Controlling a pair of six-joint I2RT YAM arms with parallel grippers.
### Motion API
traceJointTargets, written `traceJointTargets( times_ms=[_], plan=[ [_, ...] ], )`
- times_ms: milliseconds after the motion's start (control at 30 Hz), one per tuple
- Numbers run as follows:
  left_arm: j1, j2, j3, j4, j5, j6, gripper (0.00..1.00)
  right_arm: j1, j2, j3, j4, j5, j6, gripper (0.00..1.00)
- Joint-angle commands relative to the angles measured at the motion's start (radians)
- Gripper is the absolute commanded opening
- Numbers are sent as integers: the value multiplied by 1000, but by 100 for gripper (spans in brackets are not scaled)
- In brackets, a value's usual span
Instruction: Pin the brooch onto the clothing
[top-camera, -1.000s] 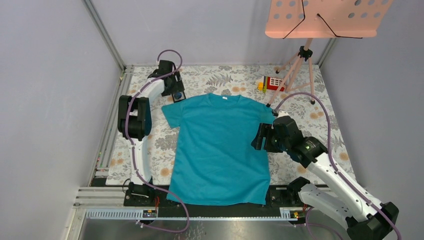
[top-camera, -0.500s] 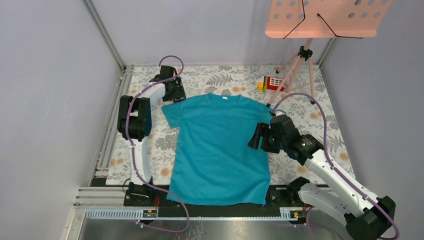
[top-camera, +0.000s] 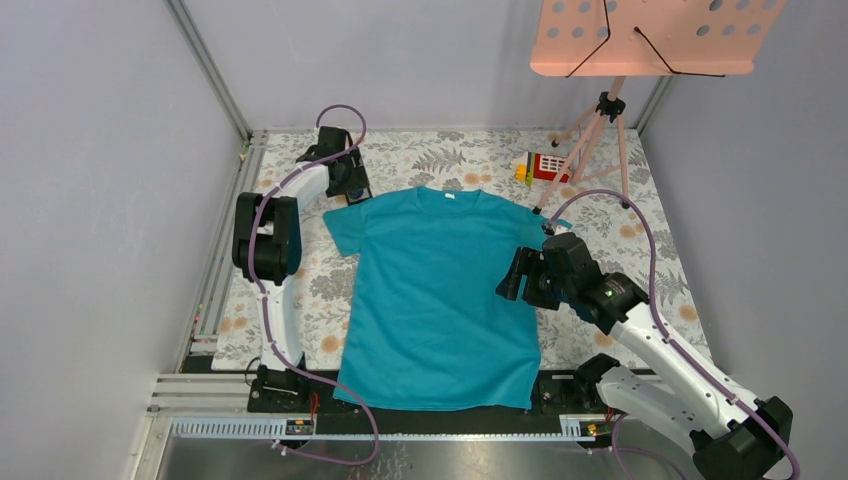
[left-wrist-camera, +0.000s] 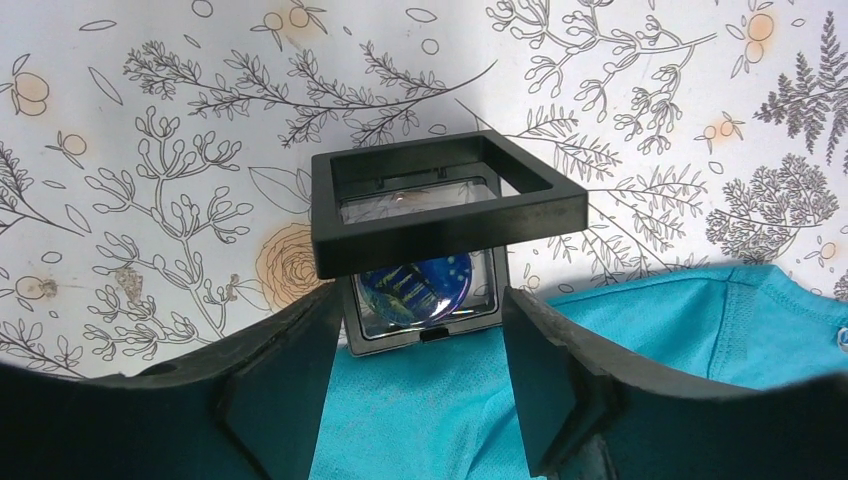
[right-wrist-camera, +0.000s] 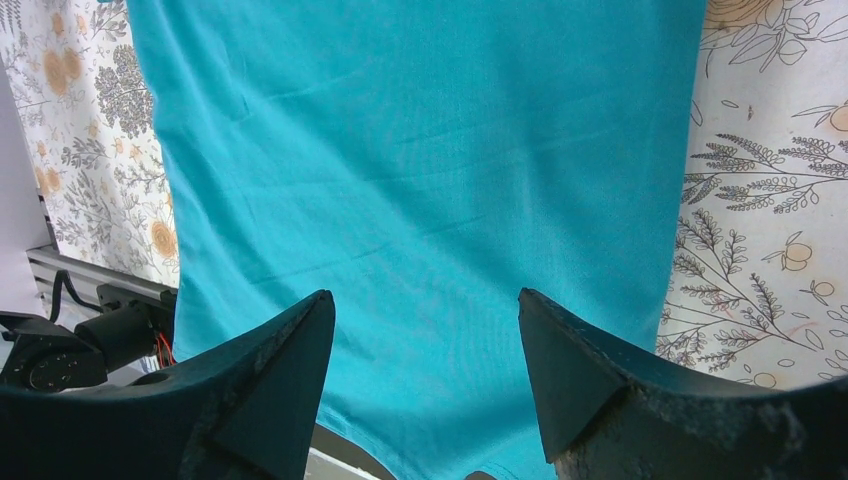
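While the left gripper (left-wrist-camera: 422, 300) is hanging over one sleeve edge of the teal T-shirt (top-camera: 440, 290), its fingers (left-wrist-camera: 290, 370) are straddling the little black display case (left-wrist-camera: 440, 205) sitting right at that sleeve, on the floral tablecloth (top-camera: 620, 240). We're seeing the dark-blue brooch (left-wrist-camera: 420, 290) lying inside the case, under its raised square frame. The fingers are sitting right at the case's sides, but we can't tell whether they're actually squeezing it. Over the shirt's opposite side, just below the other sleeve, the right gripper (right-wrist-camera: 425, 310) is hovering with jaws spread wide and nothing between them, just teal fabric underneath.
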Motion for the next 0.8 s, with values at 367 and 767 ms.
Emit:
traceJointTargets(
  times_ms=[367, 767],
  plan=[
    [-10, 40, 79, -23, 3, -2, 64, 9, 8, 10, 15, -13, 7, 75],
    [-11, 56, 102, -66, -40, -2, 65, 9, -2, -6, 15, -13, 18, 76]
  ],
)
